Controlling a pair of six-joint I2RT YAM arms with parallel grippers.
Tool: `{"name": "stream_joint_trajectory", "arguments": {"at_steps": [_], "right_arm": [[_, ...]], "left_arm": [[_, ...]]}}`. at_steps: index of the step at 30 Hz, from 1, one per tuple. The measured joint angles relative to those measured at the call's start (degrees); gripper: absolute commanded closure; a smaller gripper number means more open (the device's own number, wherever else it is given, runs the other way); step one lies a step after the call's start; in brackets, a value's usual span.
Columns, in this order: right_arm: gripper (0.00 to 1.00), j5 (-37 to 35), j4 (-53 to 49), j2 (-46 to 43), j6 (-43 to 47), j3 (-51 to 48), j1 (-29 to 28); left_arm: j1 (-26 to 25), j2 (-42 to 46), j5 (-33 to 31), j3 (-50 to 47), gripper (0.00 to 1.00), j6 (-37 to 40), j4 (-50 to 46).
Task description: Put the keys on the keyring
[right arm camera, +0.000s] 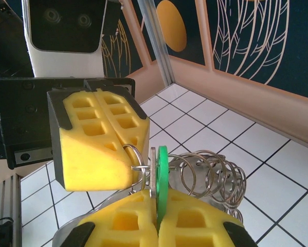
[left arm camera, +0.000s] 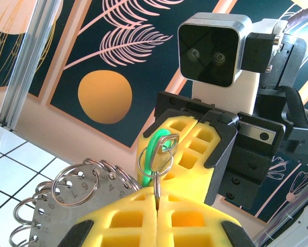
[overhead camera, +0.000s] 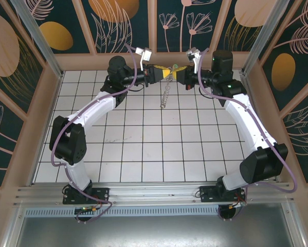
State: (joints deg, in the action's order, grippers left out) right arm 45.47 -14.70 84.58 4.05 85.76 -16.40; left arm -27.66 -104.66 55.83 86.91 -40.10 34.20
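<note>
Hanging over the tiles near the middle of the tiled table's (overhead camera: 143, 149) far edge, the keyring (overhead camera: 165, 95) looks like a thin grey chain from above. The left wrist view shows it as a flat grey plate (left arm camera: 87, 206) stamped with numbers and rimmed with thin wire loops. The left gripper (left arm camera: 157, 206) has its yellow pads (left arm camera: 123, 221) pressed together on one such loop. Facing it tip to tip, the right gripper (right arm camera: 158, 211) is clamped on the key (right arm camera: 162, 175), whose bright green round head stands on edge between the pads. The pinched loop touches the key's head; whether it passes through the key cannot be told.
</note>
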Motion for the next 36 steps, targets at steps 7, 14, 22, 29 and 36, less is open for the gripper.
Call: {"name": "stream_joint_trajectory", "arguments": {"at_steps": [7,14,22,29,36], "right_arm": [[1.0,-1.07,-0.13,-1.07,0.15,-2.6,-0.2],[1.0,-1.11,-0.11,-3.58,0.13,-7.82,-0.61],[1.0,-1.11,-0.22,-3.8,0.13,-7.28,-0.74],[1.0,-1.01,-2.27,-1.29,0.2,0.44,-0.96],[1.0,-0.9,-5.14,1.11,0.9,4.13,-1.29]], "left_arm": [[-0.07,-0.02,-0.28,0.0,1.0,-0.02,-0.15],[-0.11,-0.02,-0.39,0.0,1.0,-0.22,-0.22],[-0.11,-0.02,-0.39,0.0,1.0,-0.61,-0.13],[-0.11,0.02,-1.05,0.0,1.0,-0.66,1.01],[0.0,0.04,-2.32,0.0,1.0,-0.66,1.68]]}}
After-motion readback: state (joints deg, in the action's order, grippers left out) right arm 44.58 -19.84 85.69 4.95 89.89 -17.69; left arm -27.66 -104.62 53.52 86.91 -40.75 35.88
